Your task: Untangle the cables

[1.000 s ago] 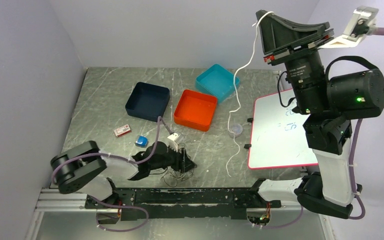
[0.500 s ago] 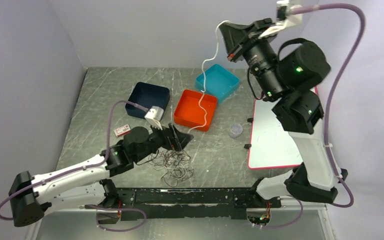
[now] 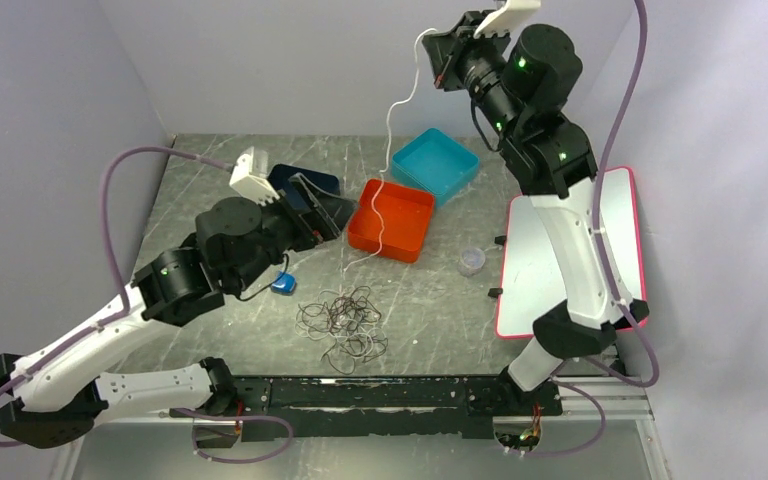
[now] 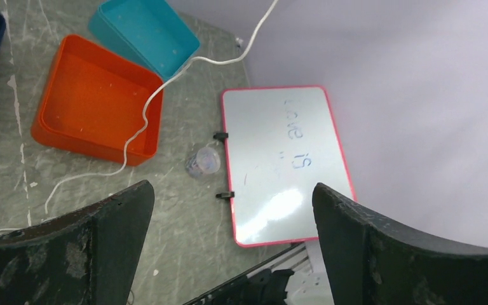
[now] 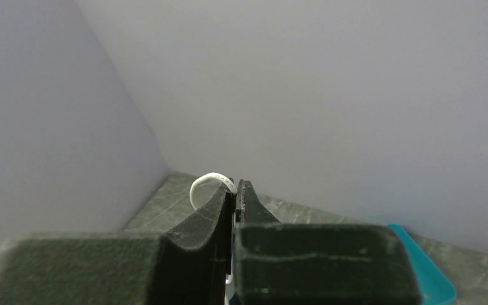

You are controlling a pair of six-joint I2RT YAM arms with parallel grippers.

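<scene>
Cables, two lots: a heap of thin dark cables (image 3: 345, 325) is lying in loose overlapping loops on the table (image 3: 430, 310) near its front edge, with neither gripper touching it. One white cable (image 4: 143, 114) is hanging from high over the back of the table, running down past the teal tray (image 3: 435, 165), across the orange tray (image 3: 392, 218) and trailing onto the table near the dark heap; its low end is clear of those loops. Right gripper (image 5: 234, 194): its jaws are pressing together on a bend of the white cable while the arm is reaching far upward, carrying the strand, already free of the heap, over the trays. Left gripper (image 4: 232, 190): its jaws are standing wide apart with nothing between them, hovering above the navy tray (image 3: 305, 180), well apart from the heap, seemingly giving the white strand room. Also present: a whiteboard (image 4: 279, 159) lying flat at the right, a small clear cup (image 4: 203, 162) just beside its edge, and a small blue object (image 3: 282, 284) left of the heap. By this reading the dark heap is awaiting sorting.
</scene>
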